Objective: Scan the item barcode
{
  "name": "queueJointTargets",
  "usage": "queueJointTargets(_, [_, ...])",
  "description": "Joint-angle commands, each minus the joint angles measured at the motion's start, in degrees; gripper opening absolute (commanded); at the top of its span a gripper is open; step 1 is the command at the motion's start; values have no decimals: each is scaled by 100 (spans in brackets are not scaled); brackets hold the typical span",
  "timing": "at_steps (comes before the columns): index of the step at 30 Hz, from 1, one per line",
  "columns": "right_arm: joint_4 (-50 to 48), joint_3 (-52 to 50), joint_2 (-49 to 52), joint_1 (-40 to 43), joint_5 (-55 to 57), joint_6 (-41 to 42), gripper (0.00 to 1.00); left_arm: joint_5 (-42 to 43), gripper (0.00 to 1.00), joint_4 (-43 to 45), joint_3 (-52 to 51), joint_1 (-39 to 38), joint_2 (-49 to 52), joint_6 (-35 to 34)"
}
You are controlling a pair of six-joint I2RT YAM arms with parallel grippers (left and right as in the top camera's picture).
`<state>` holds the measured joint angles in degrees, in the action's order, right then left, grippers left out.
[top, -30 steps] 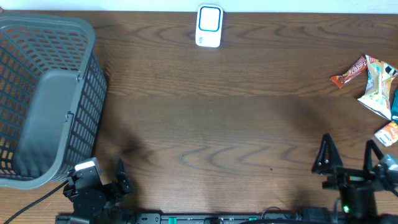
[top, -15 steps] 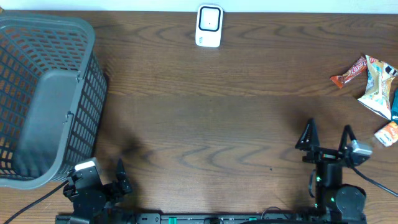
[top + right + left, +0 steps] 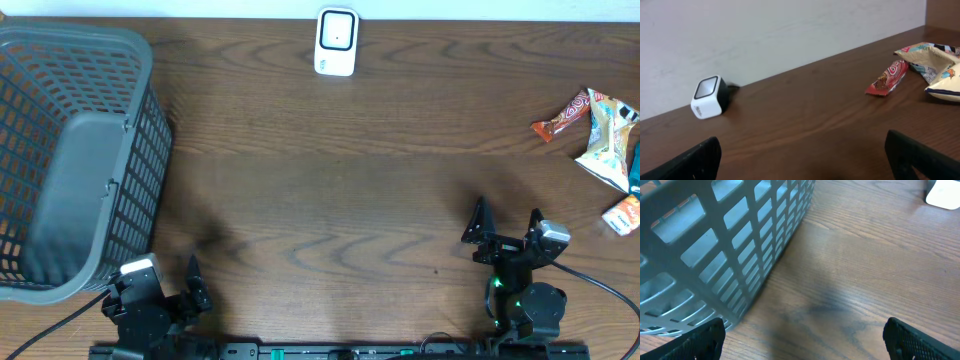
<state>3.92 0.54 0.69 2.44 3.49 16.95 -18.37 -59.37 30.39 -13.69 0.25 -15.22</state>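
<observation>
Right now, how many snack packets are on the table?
4: red bar, pale packet beside it, bluish packet cut off by the frame, orange packet apart, nearer the front. More may be hidden.

My gripper is spread wide, with the dark fingertips in the bottom left and bottom right corners and only bare table between them. A grey mesh basket fills the upper left. The corner of a white object is cut off at the top right.
</observation>
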Motion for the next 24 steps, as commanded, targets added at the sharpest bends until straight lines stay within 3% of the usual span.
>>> queueJointTargets(1, [7,-22,-31,-20,-22,15,99,-76,98,4,15,13,-9,-11])
queueJointTargets(19, [7,-22,-31,-20,-20,15,99,-70,98,-9,15,13,-9,-13])
queueJointTargets(24, [7,-22,-31,-20,-20,15,99,1071,98,634,-101,133,-9,-205])
